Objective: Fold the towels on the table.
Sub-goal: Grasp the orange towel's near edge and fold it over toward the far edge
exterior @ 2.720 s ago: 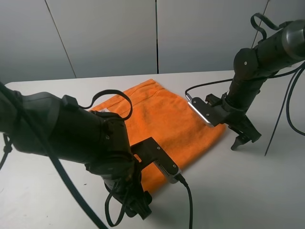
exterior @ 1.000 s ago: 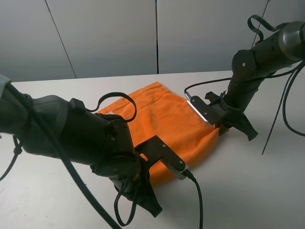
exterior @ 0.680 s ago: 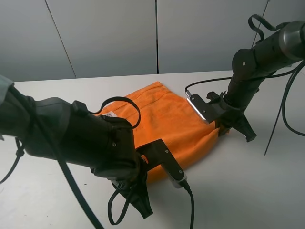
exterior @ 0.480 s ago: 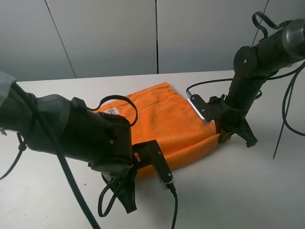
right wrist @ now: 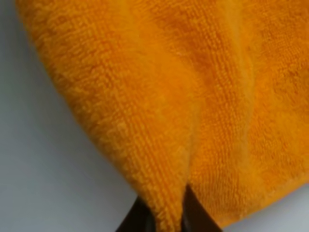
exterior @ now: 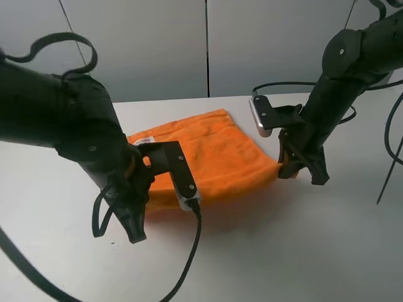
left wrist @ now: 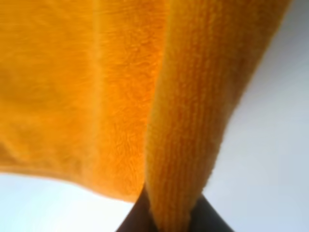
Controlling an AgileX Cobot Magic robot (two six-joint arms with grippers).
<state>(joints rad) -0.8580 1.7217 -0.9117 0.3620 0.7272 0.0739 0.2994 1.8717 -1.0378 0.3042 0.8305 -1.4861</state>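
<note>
The orange towel (exterior: 214,154) lies mid-table on the white table (exterior: 283,251), closer to the far edge than the near one, with its near hem raised at both corners. The left gripper (left wrist: 169,221) is clamped on the near left corner and the right gripper (right wrist: 166,218) on the near right corner. The hem between them seems to sag tableward, though shadow hides it.

towel (exterior: 217,151) label (exterior: 143,139) unreadable, left upper arm partly cropped
</note>
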